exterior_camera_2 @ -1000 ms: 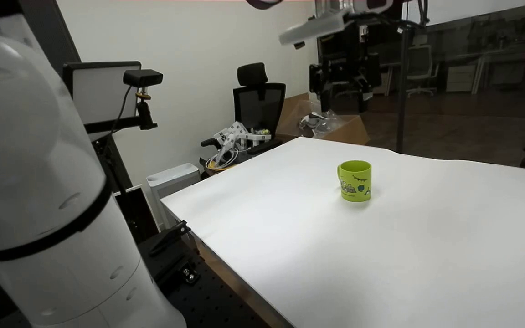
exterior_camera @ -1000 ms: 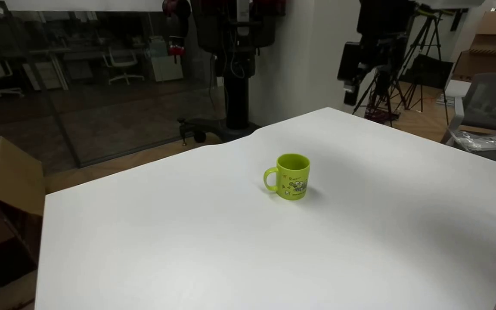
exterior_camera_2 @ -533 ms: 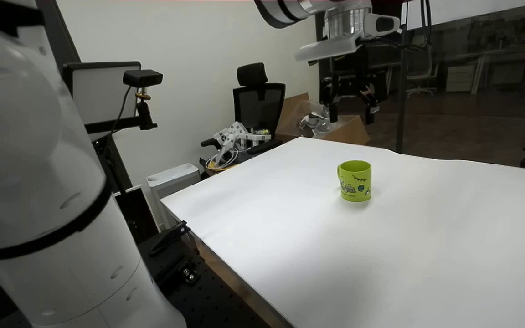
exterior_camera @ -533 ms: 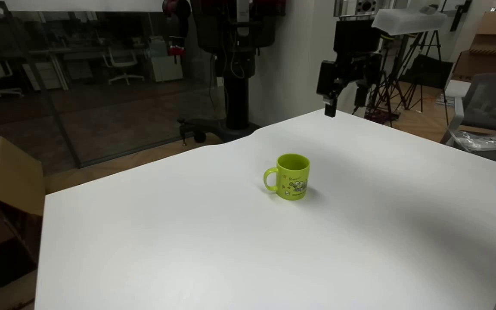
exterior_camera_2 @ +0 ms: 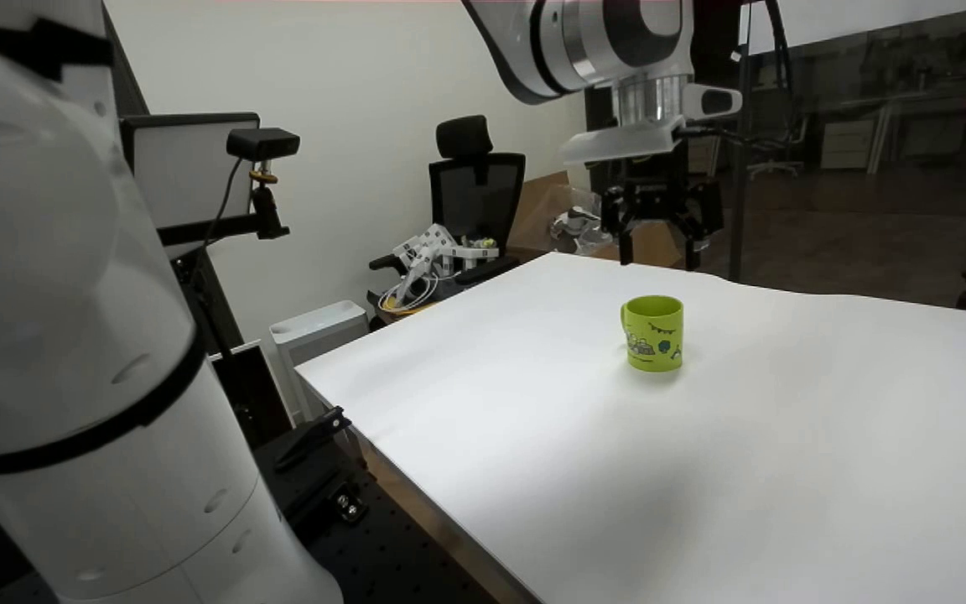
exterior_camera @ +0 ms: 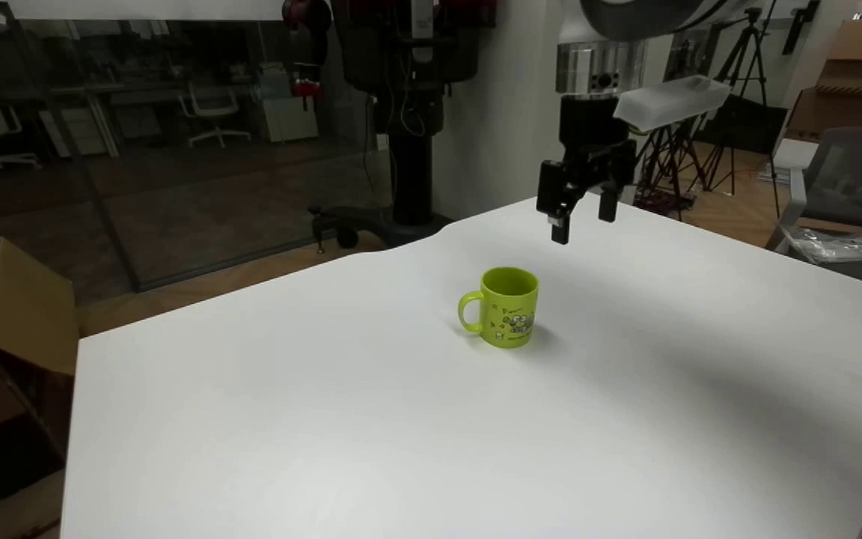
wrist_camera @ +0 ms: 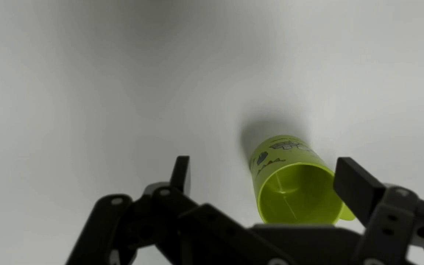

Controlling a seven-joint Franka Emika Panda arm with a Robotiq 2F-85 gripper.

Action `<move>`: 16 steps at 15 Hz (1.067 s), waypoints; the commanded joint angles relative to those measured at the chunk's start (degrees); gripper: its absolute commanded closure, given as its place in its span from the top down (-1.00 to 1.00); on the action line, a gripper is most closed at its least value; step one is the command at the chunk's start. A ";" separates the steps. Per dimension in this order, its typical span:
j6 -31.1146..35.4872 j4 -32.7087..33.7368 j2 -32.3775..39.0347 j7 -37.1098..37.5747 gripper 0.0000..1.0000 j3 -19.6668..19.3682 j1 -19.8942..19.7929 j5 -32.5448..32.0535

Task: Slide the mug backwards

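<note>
The lime-green mug (exterior_camera: pixel 506 318) stands upright on the white table (exterior_camera: pixel 289 419), with its loop handle toward the left in both exterior views (exterior_camera_2: pixel 653 337). Printed figures show on its side. My gripper (exterior_camera: pixel 584 221) is open and empty, pointing down, above table height and apart from the mug. In an exterior view the gripper (exterior_camera_2: pixel 658 255) hangs higher than the mug and beyond it. In the wrist view the mug (wrist_camera: pixel 296 187) shows from above between the spread fingers (wrist_camera: pixel 265 175), nearer the right finger, which partly covers its handle. The palm hides the lower rim.
An open cardboard box (exterior_camera: pixel 31 307) stands off the table's edge. A pillar-mounted machine (exterior_camera: pixel 410 150) stands behind the table. A black office chair (exterior_camera_2: pixel 477 189) and a small camera on a mount (exterior_camera_2: pixel 263 144) are beyond the table in an exterior view.
My gripper has come down and, in an exterior view, left toward the mug; it stays open. The mug has not moved.
</note>
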 commanded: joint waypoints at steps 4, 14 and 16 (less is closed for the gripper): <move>1.28 6.24 8.67 -0.23 1.00 -1.26 0.75 0.10; 1.40 17.55 19.08 0.45 1.00 -0.88 1.29 2.18; 0.71 20.72 21.87 0.38 1.00 -0.85 1.39 2.37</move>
